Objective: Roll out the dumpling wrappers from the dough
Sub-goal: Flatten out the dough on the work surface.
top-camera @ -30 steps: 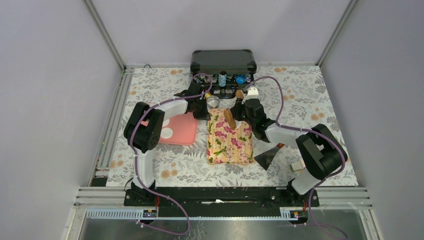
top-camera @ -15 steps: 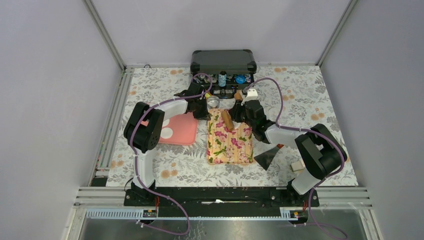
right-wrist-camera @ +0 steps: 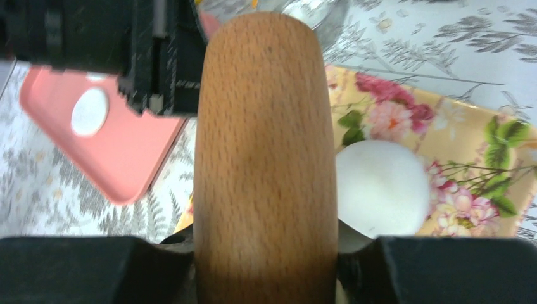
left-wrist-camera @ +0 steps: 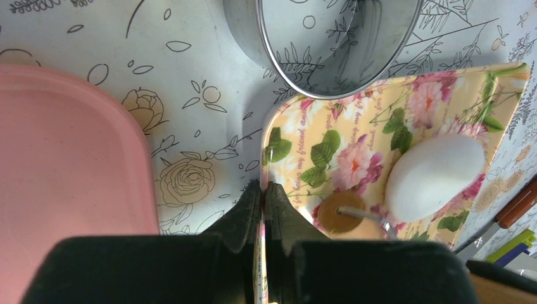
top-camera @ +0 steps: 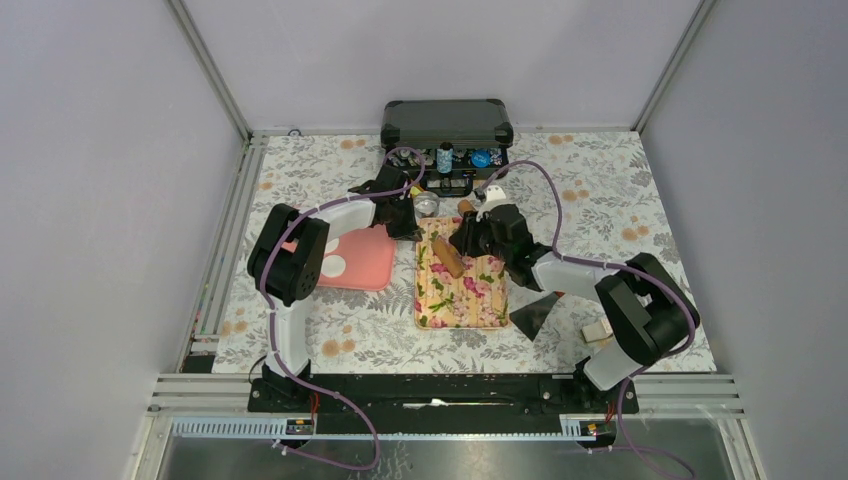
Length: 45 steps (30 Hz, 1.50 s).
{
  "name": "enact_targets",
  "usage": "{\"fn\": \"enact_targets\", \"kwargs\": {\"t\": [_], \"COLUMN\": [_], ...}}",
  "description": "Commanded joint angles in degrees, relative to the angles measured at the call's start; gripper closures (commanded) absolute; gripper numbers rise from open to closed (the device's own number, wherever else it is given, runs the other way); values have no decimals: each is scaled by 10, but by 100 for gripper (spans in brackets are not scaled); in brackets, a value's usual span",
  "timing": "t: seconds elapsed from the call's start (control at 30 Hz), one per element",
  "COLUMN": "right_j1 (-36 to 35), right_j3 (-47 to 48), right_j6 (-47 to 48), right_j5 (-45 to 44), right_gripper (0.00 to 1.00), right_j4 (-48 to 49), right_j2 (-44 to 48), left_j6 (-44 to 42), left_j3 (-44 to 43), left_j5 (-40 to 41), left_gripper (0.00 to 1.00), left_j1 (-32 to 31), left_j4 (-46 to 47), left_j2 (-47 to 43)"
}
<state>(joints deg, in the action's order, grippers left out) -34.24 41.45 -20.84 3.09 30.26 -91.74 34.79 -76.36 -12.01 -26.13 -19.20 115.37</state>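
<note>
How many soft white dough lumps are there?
1: the soft white rounded dough lump lies on the yellow flowered board, beside the wooden rolling pin. More may be hidden.

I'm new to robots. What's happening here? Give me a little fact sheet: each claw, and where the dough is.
left claw: shut on the floral board at its edge
right claw: shut on the wooden rolling pin
dough: one rounded lump on the board, beside the pin
wrappers: two flat discs on the pink tray
</note>
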Motion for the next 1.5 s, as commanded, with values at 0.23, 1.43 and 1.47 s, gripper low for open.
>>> {"fn": "enact_targets", "kwargs": {"t": [0.23, 1.43, 1.47], "right_j1": [100, 162, 162], "right_j3": [22, -41, -45], "right_j6": [96, 231, 225], "right_j5": [336, 382, 379], "right_gripper": [100, 100, 100], "right_j4": [-6, 120, 122], "right_j2": [108, -76, -76], "left_j6": [-50, -62, -61], "left_j3": [5, -14, -14], "left_j5": [10, -37, -37], "left_gripper": [100, 100, 100], "left_j1": [3, -3, -3], "left_j4": [-30, -52, -52], "left_j2": [2, 12, 11]}}
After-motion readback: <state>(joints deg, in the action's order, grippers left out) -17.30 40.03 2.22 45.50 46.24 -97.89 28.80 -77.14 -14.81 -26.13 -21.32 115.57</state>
